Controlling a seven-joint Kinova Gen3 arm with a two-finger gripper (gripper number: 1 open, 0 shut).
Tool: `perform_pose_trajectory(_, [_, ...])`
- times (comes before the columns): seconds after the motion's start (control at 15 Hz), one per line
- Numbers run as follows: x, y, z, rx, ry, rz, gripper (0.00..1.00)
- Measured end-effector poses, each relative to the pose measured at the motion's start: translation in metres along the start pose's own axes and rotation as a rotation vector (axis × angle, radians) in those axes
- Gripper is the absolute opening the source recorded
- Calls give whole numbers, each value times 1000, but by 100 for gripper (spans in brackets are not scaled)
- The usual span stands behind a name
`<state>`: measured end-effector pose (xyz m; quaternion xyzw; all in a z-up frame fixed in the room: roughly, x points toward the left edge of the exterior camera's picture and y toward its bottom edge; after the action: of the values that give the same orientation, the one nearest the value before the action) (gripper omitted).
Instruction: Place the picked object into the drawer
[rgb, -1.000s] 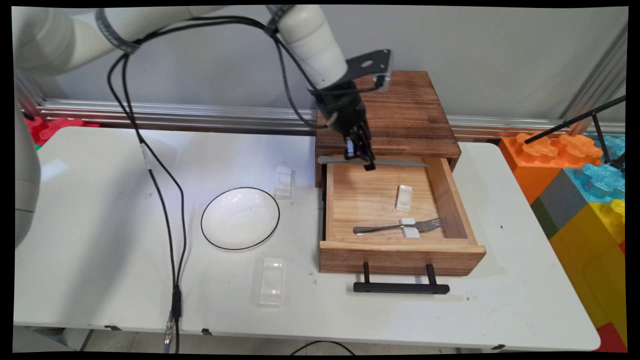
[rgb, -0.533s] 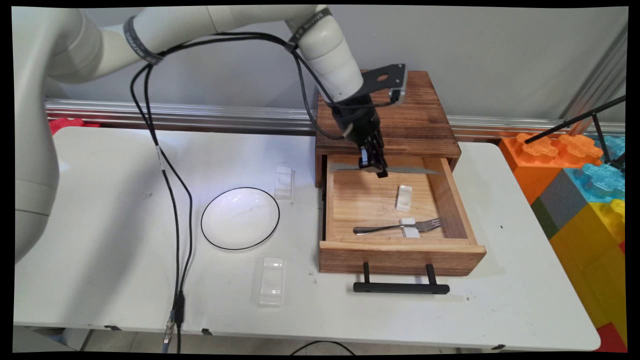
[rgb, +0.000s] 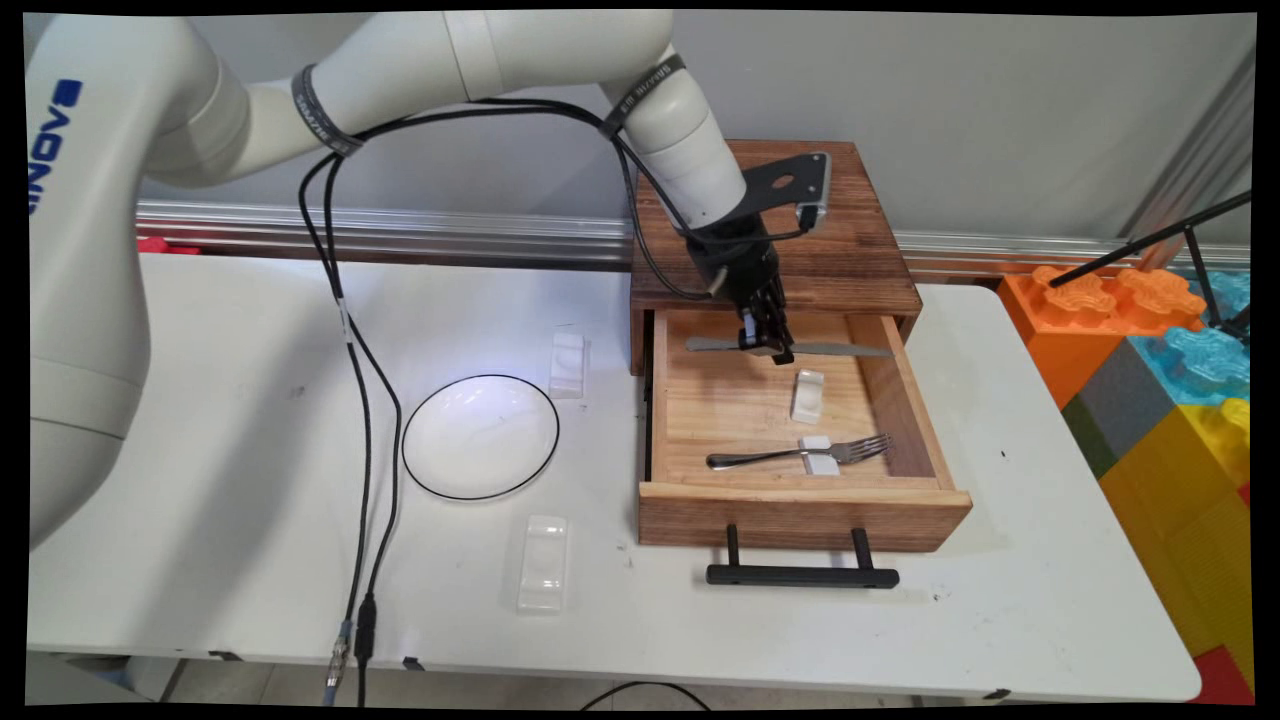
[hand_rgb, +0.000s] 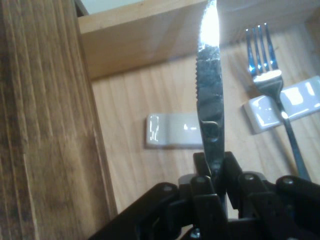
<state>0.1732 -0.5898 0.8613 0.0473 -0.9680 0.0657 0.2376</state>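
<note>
A knife (rgb: 790, 348) is pinched near its middle between the closed jaws of the gripper (rgb: 768, 340), level and crosswise above the back of the open wooden drawer (rgb: 800, 500), clear of the drawer floor. Just below and in front of it lies an empty white rest (rgb: 807, 395), well placed to take the blade. Nearer the drawer front, a fork (rgb: 800, 454) lies across a second rest (rgb: 820, 457). Out on the worktop (rgb: 200, 500) sit a white plate (rgb: 480, 437) and two more rests (rgb: 567, 363), one behind the plate and one in front.
</note>
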Motion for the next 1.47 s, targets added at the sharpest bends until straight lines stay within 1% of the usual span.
perform_pose_trajectory(0.6, [-22, -4, 28, -7, -20, -13, 0])
perform_pose_trajectory(0.87, [-29, -4, 39, -13, -12, -20, 0])
perform_pose_trajectory(1.47, [-36, -1, 57, -20, 15, -30, 0])
